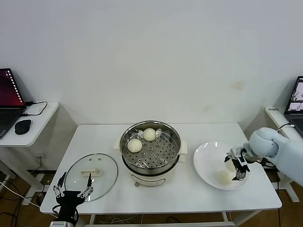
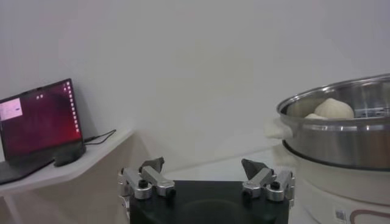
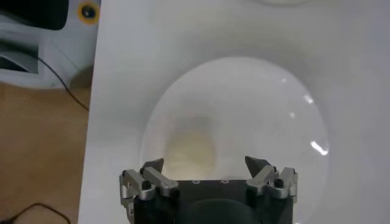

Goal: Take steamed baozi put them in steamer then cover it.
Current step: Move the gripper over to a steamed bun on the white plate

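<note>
Right gripper [image 1: 239, 166] hangs over the white plate [image 1: 206, 163], jaws spread wide, nothing held; one steamed baozi [image 1: 225, 177] lies on the plate just beside its fingertips, another bun [image 1: 231, 165] is mostly hidden under the gripper. In the right wrist view a pale bun [image 3: 190, 152] sits just ahead of the open fingers [image 3: 152, 167], not touching. Left gripper [image 1: 72, 193] parked at the table's [image 1: 189, 194] near left edge, jaws open and empty, right at the near rim of the cover [image 1: 91, 176], a clear glass lid lying flat with a cream handle in its centre. Mid-table stands the steamer [image 1: 150, 150], shiny round steel basket with perforated floor on a cream pot base; two smooth off-white buns [image 1: 134, 145] rest inside, toward its far left. Table is white and matte. Beyond: plain white wall [image 1: 151, 56], side desk at left with a laptop [image 1: 9, 101] and a mouse [image 1: 22, 126]
</note>
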